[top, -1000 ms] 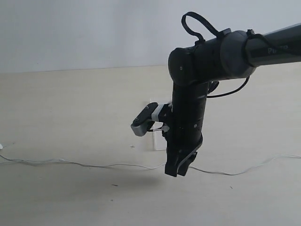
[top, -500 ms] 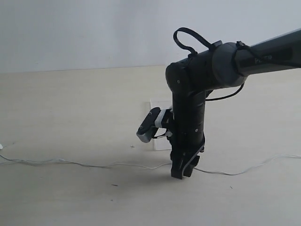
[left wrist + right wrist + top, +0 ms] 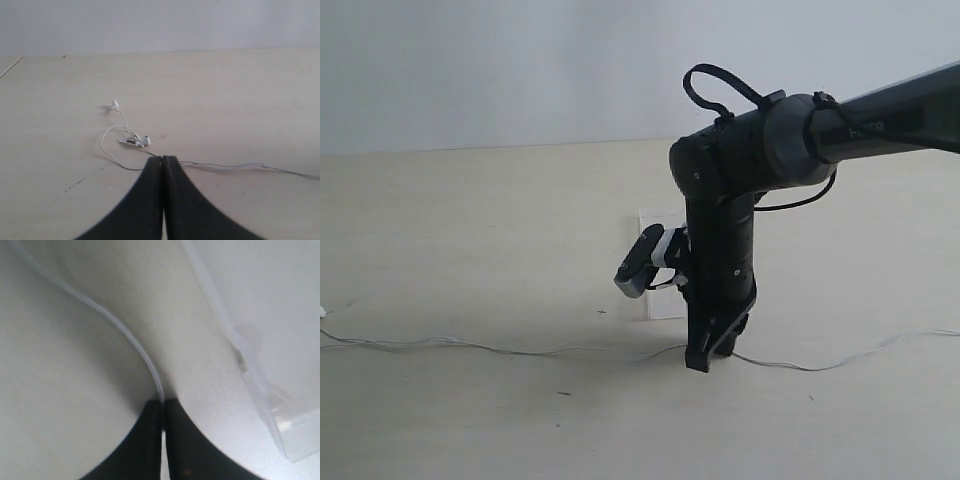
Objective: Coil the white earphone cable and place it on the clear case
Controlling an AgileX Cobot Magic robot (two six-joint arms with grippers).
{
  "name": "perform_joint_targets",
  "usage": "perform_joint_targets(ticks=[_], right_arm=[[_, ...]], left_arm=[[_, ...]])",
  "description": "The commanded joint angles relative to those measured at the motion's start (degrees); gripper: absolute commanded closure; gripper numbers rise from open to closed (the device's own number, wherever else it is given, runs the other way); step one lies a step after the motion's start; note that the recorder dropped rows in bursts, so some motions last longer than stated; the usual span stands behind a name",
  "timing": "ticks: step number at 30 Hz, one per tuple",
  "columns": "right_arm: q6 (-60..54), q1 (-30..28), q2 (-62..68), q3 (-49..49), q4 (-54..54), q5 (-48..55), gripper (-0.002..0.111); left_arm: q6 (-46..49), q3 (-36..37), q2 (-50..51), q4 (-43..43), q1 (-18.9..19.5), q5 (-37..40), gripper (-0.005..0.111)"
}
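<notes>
The long, very thin white earphone cable (image 3: 520,350) lies stretched across the pale beige desk (image 3: 470,230), running from the left edge of the exterior view to the right edge, with slight waves along it. Near its middle it meets the black two-fingered right tool (image 3: 708,358), which points straight down at the desk. In the right wrist view the tool's (image 3: 162,407) fingers are pressed together and the cable (image 3: 132,342) curves in and ends between their tips, so it is clamped on the wire.

Just beside that spot, on the far side of the tool, lies the flat clear case of transparent plastic (image 3: 665,305), partly hidden behind the black jointed right arm (image 3: 720,250). Its rim and a corner (image 3: 265,385) show close to the wire in the right wrist view, apart from it.

The left wrist view shows the other end of the cable (image 3: 225,166). There the wire forms a loose loop with two small white earbuds, one (image 3: 115,104) farther off and one (image 3: 146,140) next to the small inline remote (image 3: 129,142). The black left tool (image 3: 162,160) has its fingers together. The wire lies on the desk well below their tips, and is not pinched there.

A small grey wrist camera (image 3: 640,262) sits on the right arm above the tool.
</notes>
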Motion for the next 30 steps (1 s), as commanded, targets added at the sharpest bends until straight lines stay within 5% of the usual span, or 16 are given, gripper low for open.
perform_joint_targets(ticks=[1, 18, 30], right_arm=[[-0.1, 0.0, 4.0, 1.4, 1.4, 0.7, 0.108], [4.7, 0.0, -15.9, -3.4, 2.9, 6.0, 0.108], [12.9, 0.0, -50.1, -3.4, 7.9, -25.6, 0.108]], left_arm=[[-0.3, 0.1, -0.3, -0.4, -0.3, -0.6, 0.107], [-0.3, 0.1, -0.3, -0.4, -0.3, -0.6, 0.107], [-0.3, 0.1, -0.3, -0.4, -0.3, -0.6, 0.107]])
